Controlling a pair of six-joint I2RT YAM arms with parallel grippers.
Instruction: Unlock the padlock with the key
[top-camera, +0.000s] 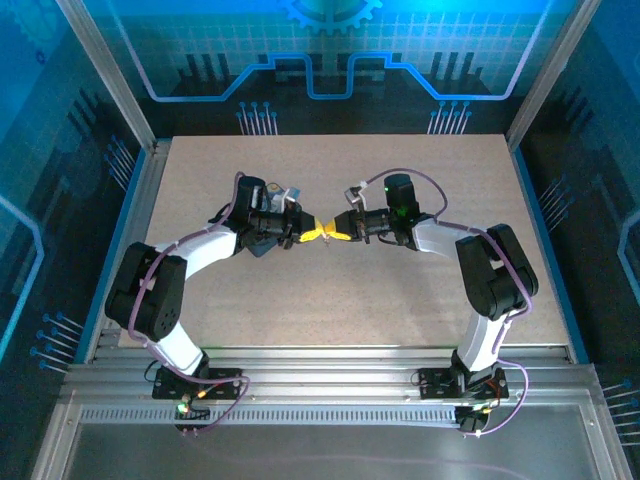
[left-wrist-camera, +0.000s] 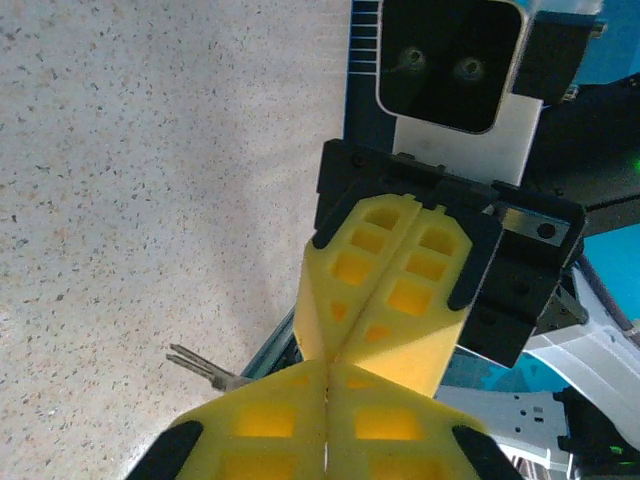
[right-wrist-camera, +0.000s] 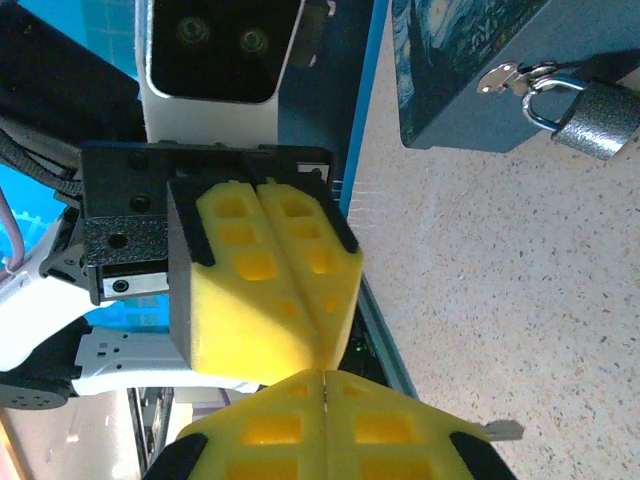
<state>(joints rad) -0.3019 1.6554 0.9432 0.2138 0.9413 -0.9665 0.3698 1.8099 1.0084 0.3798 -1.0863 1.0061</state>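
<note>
Over the speckled table (top-camera: 400, 300) I've got both arms meeting tip to tip mid-board. The left gripper (top-camera: 311, 232) and right gripper (top-camera: 336, 236) each have their yellow fingers pressed together. The blue tin (right-wrist-camera: 470, 70) sits off to the side, and the padlock (right-wrist-camera: 597, 118) hangs locked on its hasp (right-wrist-camera: 497, 78), resting on the table. What looks like the key (right-wrist-camera: 505, 431) pokes out beside the fingertips; I can't tell which pair pinches it.

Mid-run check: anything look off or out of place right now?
No. The left gripper and right gripper are both shut, meeting tip to tip, away from the padlock, which hangs closed on the tin. A thin metal piece, possibly the key, pokes out beside them; whether either holds it is unclear.
</note>
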